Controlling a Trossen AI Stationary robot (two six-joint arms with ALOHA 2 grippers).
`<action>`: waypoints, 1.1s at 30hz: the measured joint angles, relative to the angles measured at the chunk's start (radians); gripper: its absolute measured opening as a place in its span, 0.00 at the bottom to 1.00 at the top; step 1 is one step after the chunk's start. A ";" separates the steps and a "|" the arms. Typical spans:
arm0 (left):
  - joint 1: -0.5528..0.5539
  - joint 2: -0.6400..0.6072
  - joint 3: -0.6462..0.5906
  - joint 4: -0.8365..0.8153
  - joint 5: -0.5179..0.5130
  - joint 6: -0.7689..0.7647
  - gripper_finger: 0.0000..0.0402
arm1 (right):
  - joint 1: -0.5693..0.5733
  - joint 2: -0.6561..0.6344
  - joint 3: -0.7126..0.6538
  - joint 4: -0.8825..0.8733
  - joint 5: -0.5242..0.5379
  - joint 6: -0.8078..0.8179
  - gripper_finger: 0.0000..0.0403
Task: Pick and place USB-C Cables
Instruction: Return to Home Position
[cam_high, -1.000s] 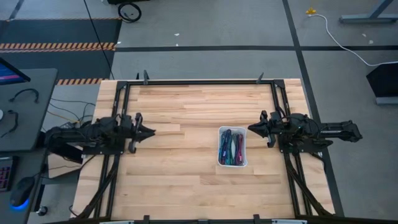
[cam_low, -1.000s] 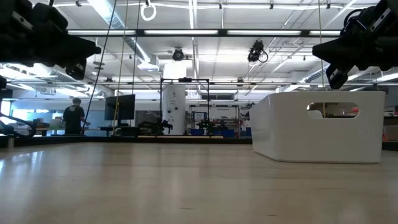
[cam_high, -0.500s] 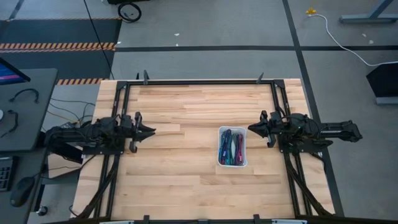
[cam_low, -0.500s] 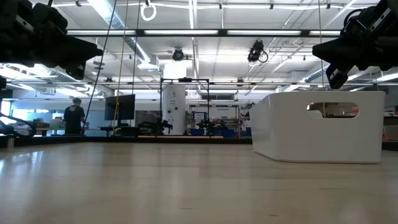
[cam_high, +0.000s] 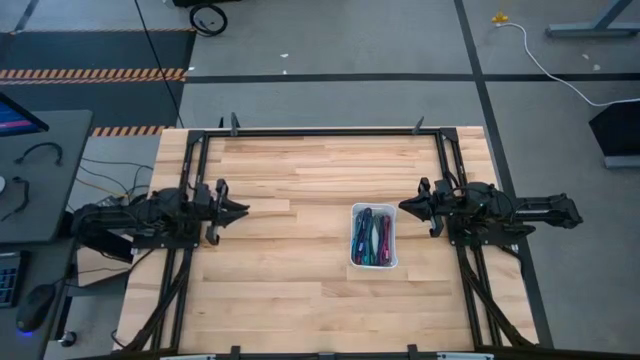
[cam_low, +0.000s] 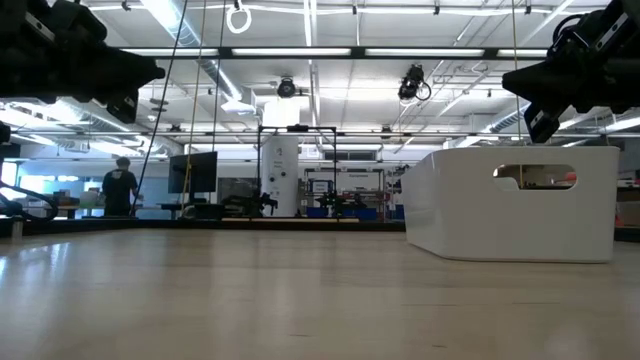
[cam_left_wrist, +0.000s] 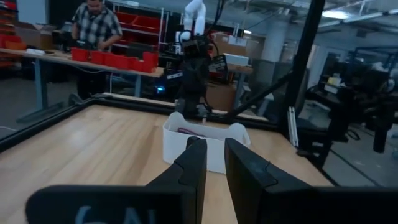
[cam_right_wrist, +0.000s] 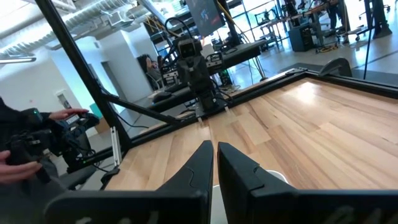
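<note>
Open workshop hall beyond, with strip lights, racks and a person (cam_low: 119, 187) standing far off. Up front, a pale wooden plank table (cam_high: 300, 170) inside a black frame.

Right of the middle: a white rectangular plastic tray (cam_high: 374, 266). Inside it, lying lengthwise side by side: the short bundled USB-C cables (cam_high: 372, 238) in teal, purple, maroon and green. No cable to be seen anywhere on the bare planks, so all judged to be in the tray.

Barely any change across the last 1 second. Tray and cables unmoved. At the table's left edge, pointing inward, the left pincer (cam_high: 240, 211): only a faint drift, seen in the low view as a slight lift of its dark bulk in the upper corner. Fingers (cam_left_wrist: 194, 165) a narrow slit apart in the left wrist view, holding nothing, aimed across the planks at the tray. On the other side, the right pincer (cam_high: 404, 207): no shift at all, hovering just beside the tray corner nearest its own arm, above rim height in the low view, fingers (cam_right_wrist: 200, 167) drawn together on nothing.

Reads as 2 arms settling into rest rather than starting another reach. Picking and placing looks complete. Remaining motion, if any, likely just a last small easing of the left arm. Little risk at this point, save a nudge of the tray by the right arm, parked so near to it.
</note>
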 joint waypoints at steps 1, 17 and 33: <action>-0.001 0.000 0.000 -0.004 0.001 0.007 0.16 | 0.000 0.000 0.000 0.000 0.000 0.000 0.07; 0.001 0.002 0.000 -0.035 0.001 0.057 0.14 | 0.000 0.000 0.000 0.000 0.000 0.000 0.07; 0.001 0.002 0.000 -0.034 0.001 0.057 0.14 | 0.000 0.000 0.000 0.000 0.000 0.000 0.07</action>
